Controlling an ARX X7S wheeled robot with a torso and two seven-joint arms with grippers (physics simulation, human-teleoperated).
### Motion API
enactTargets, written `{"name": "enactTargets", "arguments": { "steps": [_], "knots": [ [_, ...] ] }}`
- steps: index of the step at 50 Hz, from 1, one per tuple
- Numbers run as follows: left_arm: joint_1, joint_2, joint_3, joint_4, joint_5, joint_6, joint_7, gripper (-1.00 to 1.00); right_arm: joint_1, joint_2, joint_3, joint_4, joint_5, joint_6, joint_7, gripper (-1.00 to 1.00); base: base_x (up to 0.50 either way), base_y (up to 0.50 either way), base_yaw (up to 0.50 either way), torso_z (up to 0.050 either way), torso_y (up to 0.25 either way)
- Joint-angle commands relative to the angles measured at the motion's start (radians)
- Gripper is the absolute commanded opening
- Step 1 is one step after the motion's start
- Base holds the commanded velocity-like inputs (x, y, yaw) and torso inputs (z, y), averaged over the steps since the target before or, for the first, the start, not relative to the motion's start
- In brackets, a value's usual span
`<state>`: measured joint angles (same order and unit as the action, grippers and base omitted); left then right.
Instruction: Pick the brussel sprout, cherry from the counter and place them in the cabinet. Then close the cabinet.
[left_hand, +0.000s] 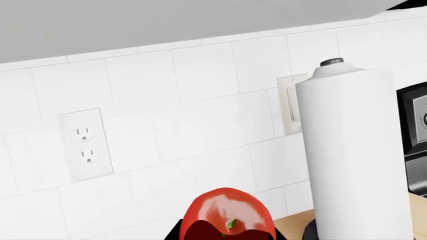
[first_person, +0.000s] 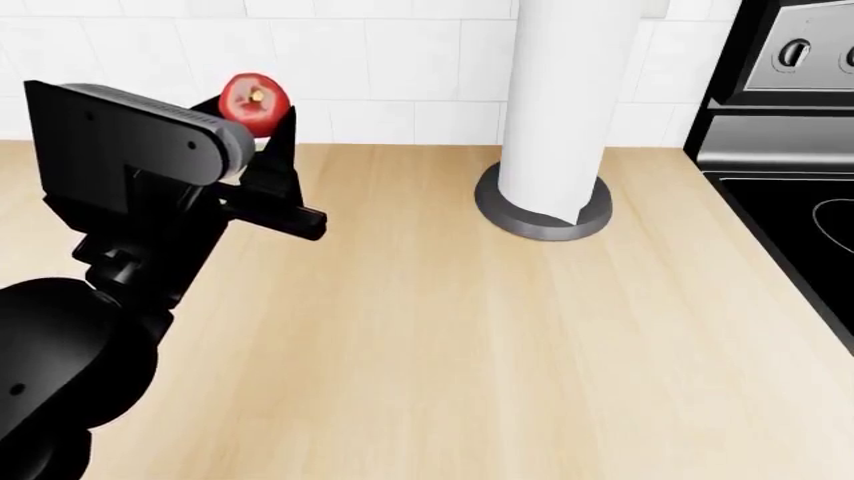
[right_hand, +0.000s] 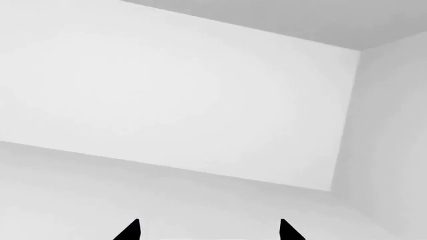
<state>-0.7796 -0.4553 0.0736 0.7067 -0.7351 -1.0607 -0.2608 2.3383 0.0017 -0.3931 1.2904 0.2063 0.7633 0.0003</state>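
White tile backs the beige bench (first_person: 441, 330); left hand (first_person: 260, 120) grips the cherry (first_person: 252, 100), lifted. Next: carry it to the cabinet. Right hand (right_hand: 208, 231) gapes empty.

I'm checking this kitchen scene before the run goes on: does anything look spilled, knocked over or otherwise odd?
Nothing stands out. The paper towel roll stands upright on its base, and the counter shows no spill. The left claw holds the cherry above the counter near the tiled wall. The brussel sprout is not in view.
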Motion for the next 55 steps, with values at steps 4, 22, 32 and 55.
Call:
{"name": "enactTargets", "arguments": {
  "steps": [4,22,32,55],
  "knots": [
    [0.013,-0.004,0.007,-0.007,-0.002,0.020,-0.007,-1.00,0.009,0.001,0.113,0.018,-0.109,-0.022,-0.046,1.00,0.00,0.00,0.00,0.000,0.000],
    [0.027,-0.010,0.014,-0.012,0.003,0.040,-0.007,-1.00,0.018,0.007,0.324,-0.018,-0.234,-0.183,-0.014,1.00,0.00,0.00,0.00,0.000,0.000],
    [0.032,-0.014,0.017,-0.013,0.003,0.046,-0.009,-1.00,0.007,0.020,0.357,-0.011,-0.202,-0.272,-0.049,1.00,0.00,0.00,0.00,0.000,0.000],
    [0.035,-0.019,0.018,-0.017,-0.001,0.057,-0.017,-1.00,-0.364,0.083,0.401,-0.832,-0.098,-0.003,-0.088,1.00,0.00,0.00,0.00,0.000,0.000]
  ]
}}
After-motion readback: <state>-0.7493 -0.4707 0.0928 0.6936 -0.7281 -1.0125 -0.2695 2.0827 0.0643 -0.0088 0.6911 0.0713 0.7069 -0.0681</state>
